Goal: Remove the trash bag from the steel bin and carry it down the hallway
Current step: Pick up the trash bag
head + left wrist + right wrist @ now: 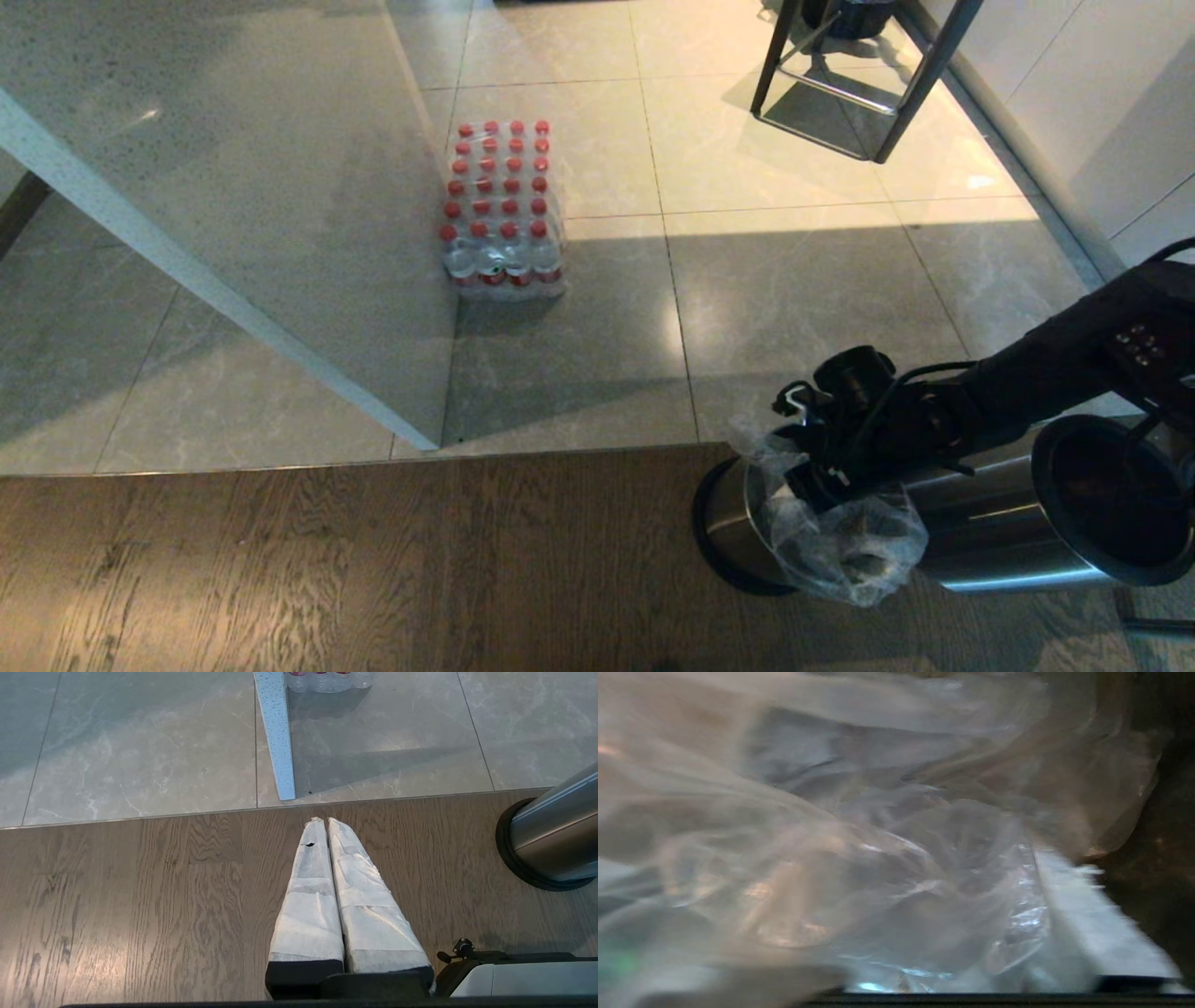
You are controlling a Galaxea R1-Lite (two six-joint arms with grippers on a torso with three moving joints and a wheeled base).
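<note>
Open tiles ahead (794,289); bottle pack (502,210) beside counter panel (280,215)

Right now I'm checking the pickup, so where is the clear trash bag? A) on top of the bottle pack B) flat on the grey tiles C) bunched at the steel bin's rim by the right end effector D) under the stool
C: the trash bag sits bunched at the steel bin rim, with the right end effector pressed into it.

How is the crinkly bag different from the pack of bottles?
The trash bag is loose and crumpled, sitting at the steel bin's mouth by the right gripper; the pack of bottles is a neat block, standing alone on the tiles. The pack shows red caps; the bag shows none. Both are clear plastic.
</note>
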